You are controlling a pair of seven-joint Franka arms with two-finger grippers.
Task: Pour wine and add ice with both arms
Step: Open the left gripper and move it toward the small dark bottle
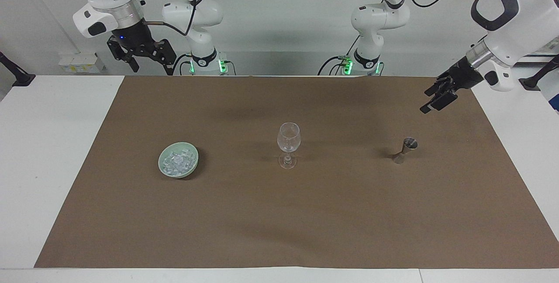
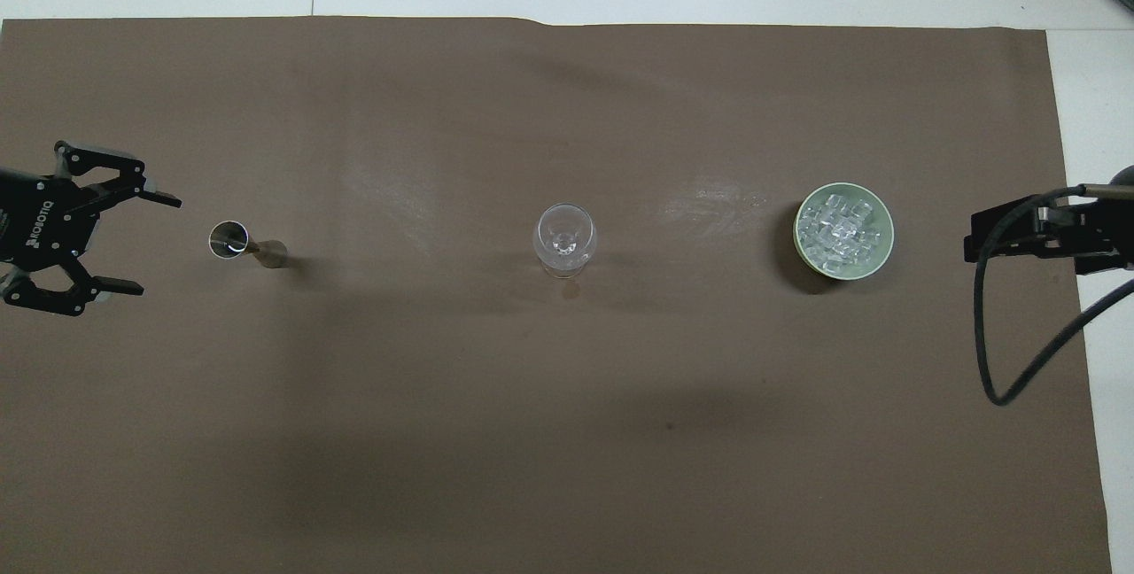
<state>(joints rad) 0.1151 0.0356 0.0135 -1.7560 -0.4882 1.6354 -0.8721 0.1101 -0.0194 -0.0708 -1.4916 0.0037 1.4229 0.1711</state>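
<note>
Facing view: high, across table, toward robots. Overhead: steeply down from robots' end. Both share brown mat (image 1: 279,213).

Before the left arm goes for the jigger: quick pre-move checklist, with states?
1. Left gripper open, holding nothing, over the mat beside the jigger: ok.
2. Jigger upright, clear of the fingers: ok.
3. Wine in the jigger: cannot tell.
4. Wine glass upright at mid-mat, apart from jigger and bowl: ok.
5. Ice heaped in the green bowl, none spilled on the mat: ok.
6. Right gripper open, waiting high at the right arm's end, nowhere near the glass: ok.
</note>
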